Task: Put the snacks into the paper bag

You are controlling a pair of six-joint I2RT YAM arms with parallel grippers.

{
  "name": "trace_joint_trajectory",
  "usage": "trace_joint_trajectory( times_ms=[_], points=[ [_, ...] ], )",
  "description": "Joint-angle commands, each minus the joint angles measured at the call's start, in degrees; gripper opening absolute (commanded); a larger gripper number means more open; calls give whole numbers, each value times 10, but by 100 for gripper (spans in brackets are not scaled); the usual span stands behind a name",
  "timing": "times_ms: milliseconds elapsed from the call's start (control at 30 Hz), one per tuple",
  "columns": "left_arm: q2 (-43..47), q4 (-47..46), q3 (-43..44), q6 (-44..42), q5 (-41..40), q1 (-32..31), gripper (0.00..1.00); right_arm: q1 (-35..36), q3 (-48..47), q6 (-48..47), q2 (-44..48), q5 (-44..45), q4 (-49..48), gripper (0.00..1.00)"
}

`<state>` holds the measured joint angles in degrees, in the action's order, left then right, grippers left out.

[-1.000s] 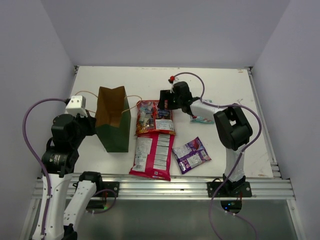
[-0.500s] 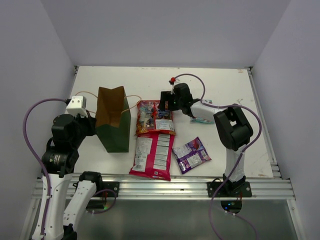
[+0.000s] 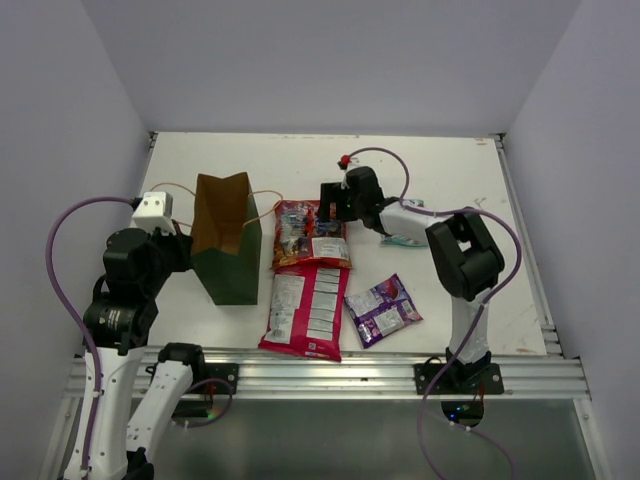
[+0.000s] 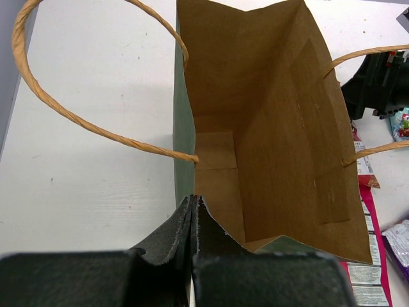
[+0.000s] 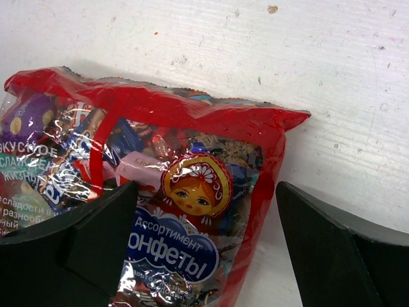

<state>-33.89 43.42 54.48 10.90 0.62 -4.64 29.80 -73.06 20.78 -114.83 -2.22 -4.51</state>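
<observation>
The paper bag stands upright and open at the left; its brown inside holds nothing. My left gripper is shut on the bag's left rim, fingertips pressed together. The large red mixed-candy bag lies flat just right of the paper bag. My right gripper is open over its far end, with a corner of the packet between the spread fingers. The red-and-white packet lies in front of it. The small purple packet lies to the right. The teal packet shows partly under the right arm.
The bag's tan loop handles hang out to both sides. The red-and-white packet's edge lies close to the bag's right side. Bare white table lies behind the packets. Grey walls close in the left, back and right.
My right gripper has shifted very slightly at the candy bag's far end. The left gripper, the paper bag and the packets have not moved.
</observation>
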Motion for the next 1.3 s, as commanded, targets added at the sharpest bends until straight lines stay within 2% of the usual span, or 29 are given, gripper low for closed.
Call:
trace_joint_trajectory(
  times_ms=[0,233,333,367,400,433,467,533,667,767,867,1067,1133,1267],
  points=[
    [2,0,12,-11,-1,-5,0,-6,4,-41,-57,63,108,92],
    [4,2,13,-11,-1,-5,0,-5,-22,-19,-108,-53,108,88],
    [6,3,14,-10,-2,-6,0,-5,-19,-21,-102,-76,100,67],
    [7,3,13,-11,-2,-6,0,-5,-17,-23,-98,-79,98,44],
    [8,3,14,-11,-3,-7,0,-6,-15,-28,-95,-81,98,31],
    [8,3,14,-11,-2,-7,0,-5,-13,-30,-87,-81,99,8],
    [8,2,13,-11,-1,-7,0,-5,-12,-33,-81,-79,107,0],
    [8,3,14,-11,-1,-8,0,-5,-12,-41,-66,-74,120,0],
    [9,2,13,-11,-2,-10,0,-2,-10,-46,40,-68,146,0],
    [11,3,14,-11,-1,-12,0,16,-55,-63,111,-17,191,0],
    [15,1,12,-11,1,-14,0,39,-152,-79,138,43,255,0],
    [24,0,9,-11,5,-19,0,93,-420,-107,127,157,346,0],
    [26,-2,7,-10,7,-19,0,121,-490,-129,104,189,371,0],
    [30,-5,5,-10,10,-26,0,158,-706,-178,39,245,407,0]
  ],
)
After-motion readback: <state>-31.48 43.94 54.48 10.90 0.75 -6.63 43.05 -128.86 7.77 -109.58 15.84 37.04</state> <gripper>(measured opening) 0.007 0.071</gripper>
